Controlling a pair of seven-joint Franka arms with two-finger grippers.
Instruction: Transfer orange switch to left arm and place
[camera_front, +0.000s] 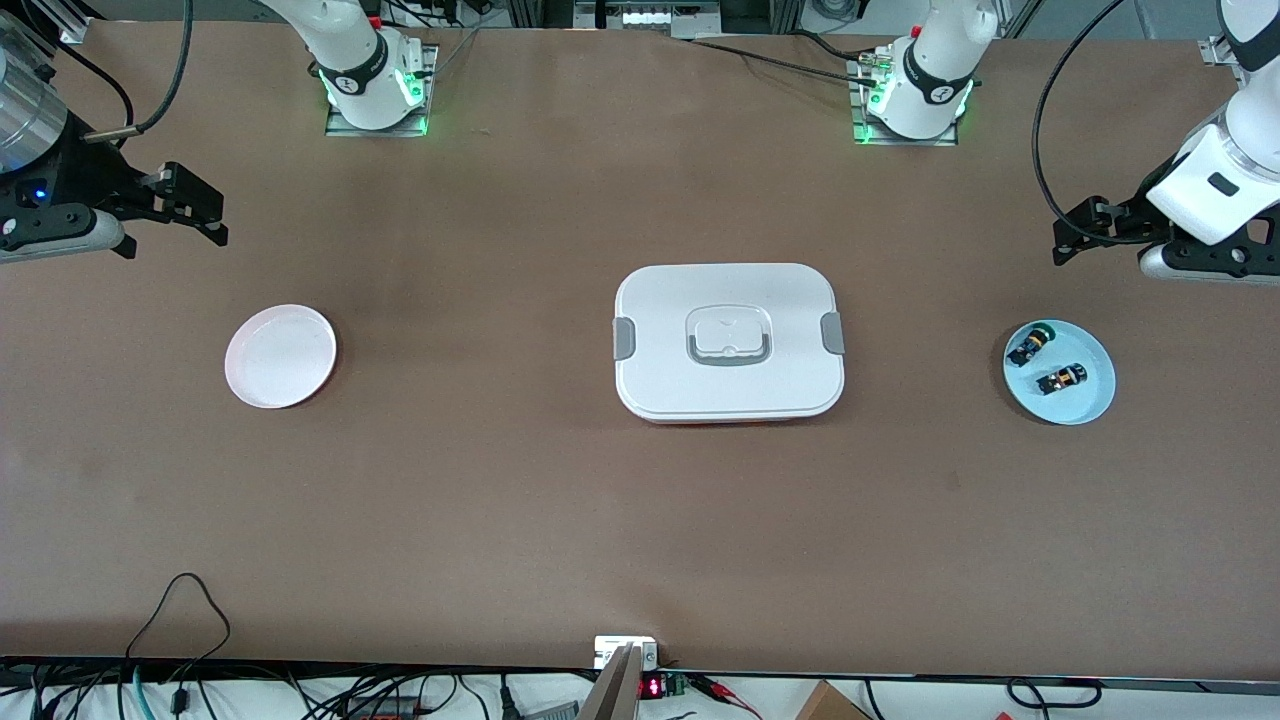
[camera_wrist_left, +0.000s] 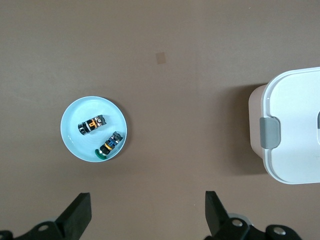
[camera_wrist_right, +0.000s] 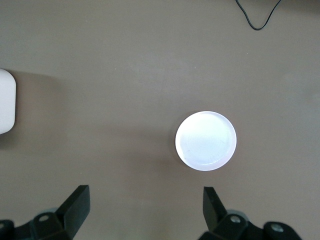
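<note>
Brown and matte, the wide counter (camera_front: 500, 520) carried three things in a row across its middle. At the centre sat the large white rounded-rectangle plastic box (camera_front: 728, 342) with grey side latches and a grey recessed lid handle, a thin orange edge showing under the side nearest the front camera.

Toward the left arm's end lay a small round pale blue plate (camera_front: 1059, 372). On it rested the tiny black cylindrical orange switch (camera_front: 1062, 379), lying on its side. Beside it on the same plate, slightly farther from the front camera, lay a similar black switch with a green end (camera_front: 1029, 345); the two were close but apart.

Toward the right arm's end lay a round white plate (camera_front: 280, 356).

Wide stretches of bare brown surface separated the box from each plate, and more bare surface ran between the row and the counter's edge nearest the front camera.

The left end effector (camera_front: 1075, 238) hung in the air over bare counter near the blue plate, its black fingers (camera_wrist_left: 216, 210) spread and released, holding nothing. The right end effector (camera_front: 200, 212) hung over bare counter near the white plate, fingers (camera_wrist_right: 214, 207) likewise spread and released.
</note>
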